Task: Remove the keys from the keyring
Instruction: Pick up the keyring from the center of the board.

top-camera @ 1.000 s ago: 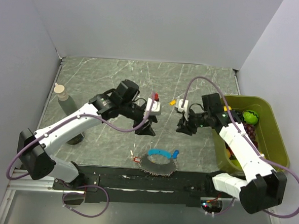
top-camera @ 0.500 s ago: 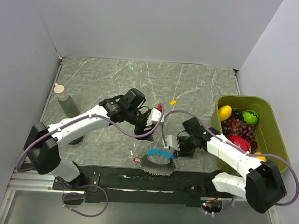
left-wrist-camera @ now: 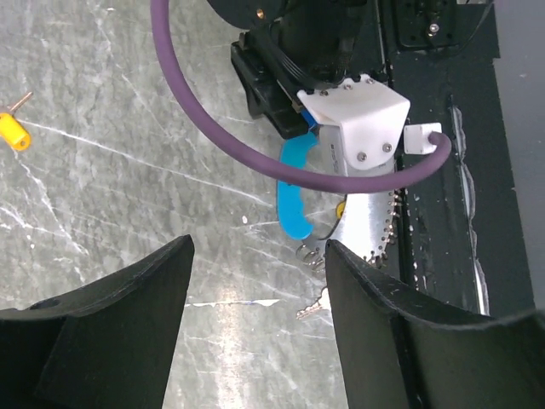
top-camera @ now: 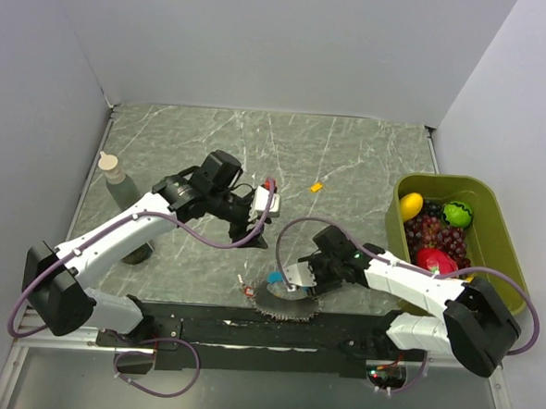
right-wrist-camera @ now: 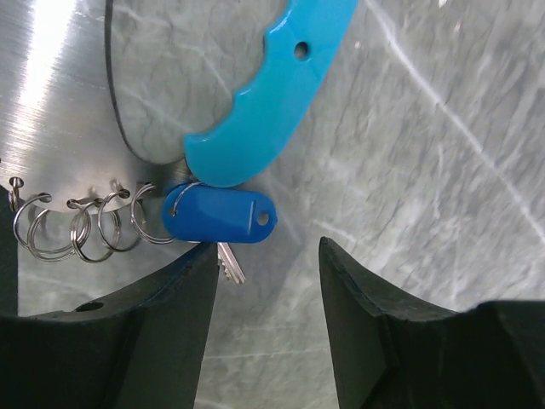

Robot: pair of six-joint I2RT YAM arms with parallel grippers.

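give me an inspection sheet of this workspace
surface: grey marbled table, nothing seen spilled
job's things: keyring near the front edge, blue tag on one of its rings, light-blue strip lying against it; yellow crimp terminal loose, apart
clutter: bottle left, green bin of fruit right
grippers: left gripper open, nothing held; right gripper open by the blue tag
cables: purple cables loop off both arms
surroundings: plain pale walls

Green bin [top-camera: 507, 248] of fruit (lemon [top-camera: 411, 206], grapes [top-camera: 438, 239]) at right, bottle [top-camera: 117, 182] at left
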